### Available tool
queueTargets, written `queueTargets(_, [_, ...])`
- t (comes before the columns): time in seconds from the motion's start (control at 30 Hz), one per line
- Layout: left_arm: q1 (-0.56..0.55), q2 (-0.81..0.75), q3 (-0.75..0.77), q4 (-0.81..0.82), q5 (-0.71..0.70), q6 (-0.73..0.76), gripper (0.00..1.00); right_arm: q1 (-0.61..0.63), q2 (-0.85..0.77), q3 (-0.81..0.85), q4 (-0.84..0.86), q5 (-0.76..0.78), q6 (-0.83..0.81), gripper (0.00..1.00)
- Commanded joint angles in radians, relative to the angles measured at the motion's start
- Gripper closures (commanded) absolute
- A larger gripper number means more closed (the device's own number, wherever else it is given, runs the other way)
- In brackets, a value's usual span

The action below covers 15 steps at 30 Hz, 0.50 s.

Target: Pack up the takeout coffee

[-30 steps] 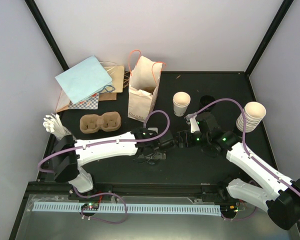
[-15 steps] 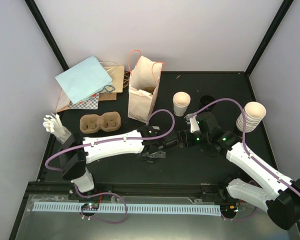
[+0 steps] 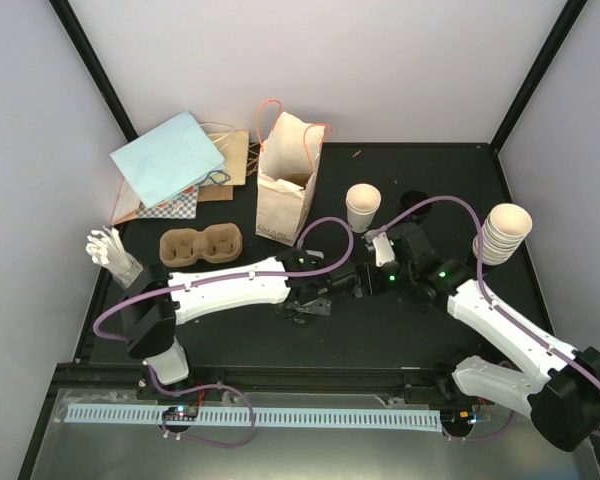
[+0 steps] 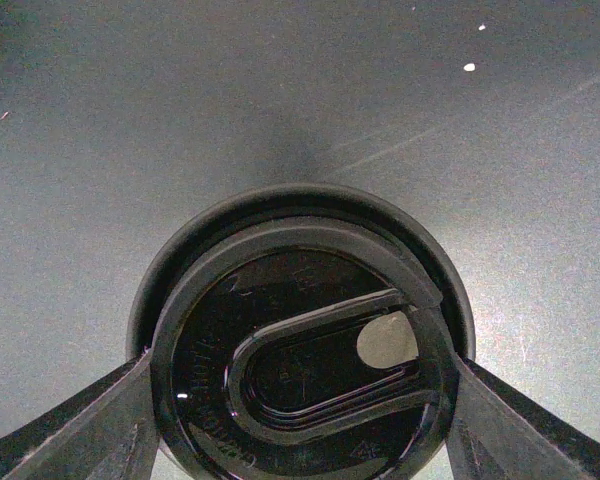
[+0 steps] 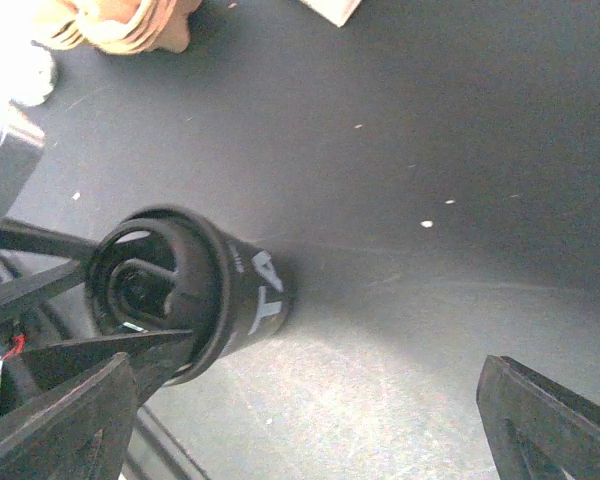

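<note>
Left gripper (image 4: pixel 300 368) holds a black cup with its lid (image 4: pixel 310 300) on, and the right gripper (image 5: pixel 310 370) is wide open just beside it. One white cup (image 3: pixel 363 207) stands farther back, right of the paper bag (image 3: pixel 285 195), with no lid on. Packing looks barely begun: the black cup just has its lid on.

Overhead overview; both wrist close-ups sharing lid (image 4: pixel 300 350)
</note>
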Motion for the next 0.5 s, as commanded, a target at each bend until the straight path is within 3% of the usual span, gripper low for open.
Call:
queueTargets(0.0, [0.020, -0.003, -0.044, 0.028, 0.061, 0.059, 0.31, -0.005, 0.044, 0.004, 0.058, -0.148, -0.027, 0.05])
queueTargets(0.47, [0.070, -0.089, -0.218, 0.220, 0.196, 0.132, 0.31, 0.004, 0.259, 0.027, 0.223, -0.411, 0.000, 0.10])
